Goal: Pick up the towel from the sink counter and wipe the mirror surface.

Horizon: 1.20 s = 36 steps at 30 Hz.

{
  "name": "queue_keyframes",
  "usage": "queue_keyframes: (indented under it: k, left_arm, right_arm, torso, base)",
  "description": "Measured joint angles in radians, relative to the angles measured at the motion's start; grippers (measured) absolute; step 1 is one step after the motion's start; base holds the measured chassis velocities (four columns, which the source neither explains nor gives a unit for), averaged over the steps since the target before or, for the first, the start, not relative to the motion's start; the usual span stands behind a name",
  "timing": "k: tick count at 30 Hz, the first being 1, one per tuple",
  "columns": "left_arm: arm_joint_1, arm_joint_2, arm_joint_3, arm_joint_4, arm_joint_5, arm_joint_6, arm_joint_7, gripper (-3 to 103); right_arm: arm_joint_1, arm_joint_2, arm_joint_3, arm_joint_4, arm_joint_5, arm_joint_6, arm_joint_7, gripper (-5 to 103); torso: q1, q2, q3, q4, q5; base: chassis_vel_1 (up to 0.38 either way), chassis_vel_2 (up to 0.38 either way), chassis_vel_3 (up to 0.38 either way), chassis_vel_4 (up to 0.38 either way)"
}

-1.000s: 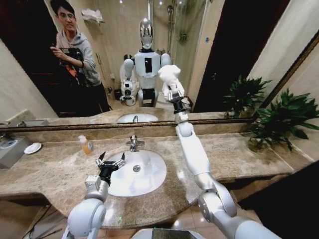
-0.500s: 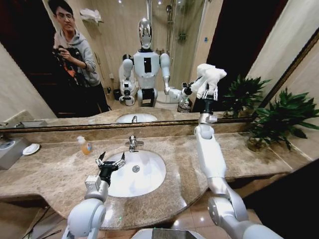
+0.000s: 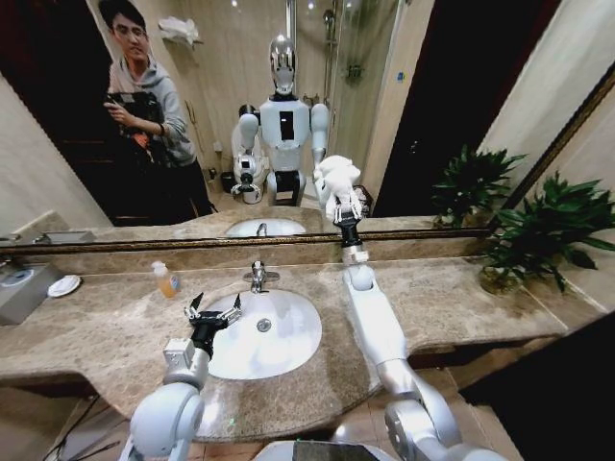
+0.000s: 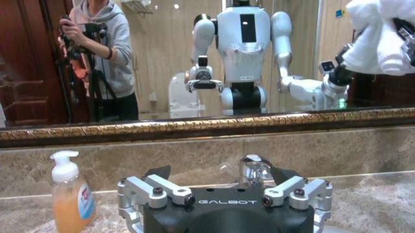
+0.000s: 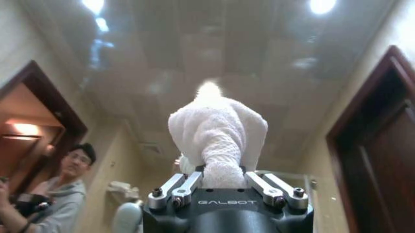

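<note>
reaching up over the sink counter point(image 3: 452, 298), our right gripper point(image 3: 343, 213) was clamped on the towel point(image 3: 334, 179), which we held bunched against the mirror point(image 3: 423, 115) above the bronze frame, just to the right of the tap point(image 3: 257, 276). from our right wrist we saw the white terry wad point(image 5: 217, 133) squeezed between the fingers point(image 5: 188, 182). our left gripper point(image 3: 211, 309) hovered low over the white basin point(image 3: 279, 336) with its fingers spread and nothing in them. beside it, near the back wall, stood a soap bottle point(image 3: 165, 279), and a small white dish point(image 3: 63, 285) lay well off to the left.
</note>
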Motion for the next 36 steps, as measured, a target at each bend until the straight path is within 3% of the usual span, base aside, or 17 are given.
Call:
queue_keyframes:
  k: [9,15,18,28,36]
  left_arm:
    - [0.000,0.000,0.000,0.000,0.000,0.000,0.000,100]
    - [0.000,0.000,0.000,0.000,0.000,0.000,0.000,100]
    - [0.000,0.000,0.000,0.000,0.000,0.000,0.000,100]
    - [0.000,0.000,0.000,0.000,0.000,0.000,0.000,100]
    - [0.000,0.000,0.000,0.000,0.000,0.000,0.000,100]
  right_arm:
    - [0.017,-0.014,0.068,-0.036,0.099,0.010,0.081,19]
    - [0.018,-0.025,0.072,-0.059,0.132,0.020,0.093,19]
    - [-0.012,-0.002,0.035,-0.047,0.087,0.033,0.072,19]
    - [-0.053,0.000,-0.035,-0.068,-0.077,0.034,0.032,19]
    - [-0.034,0.001,-0.001,-0.065,-0.068,0.037,0.043,19]
  torso:
    - [0.000,0.000,0.000,0.0003,0.0000]
    - [0.000,0.000,0.000,-0.0005,-0.0001]
    - [0.000,0.000,0.000,0.0006,0.0001]
    - [0.000,0.000,0.000,0.0001,0.0000]
    - [0.000,0.000,0.000,0.0001,-0.0001]
  base:
    - [0.000,0.000,0.000,0.000]
    - [0.000,0.000,0.000,0.000]
    - [0.000,0.000,0.000,0.000]
    - [0.000,0.000,0.000,0.000]
    - [0.000,0.000,0.000,0.000]
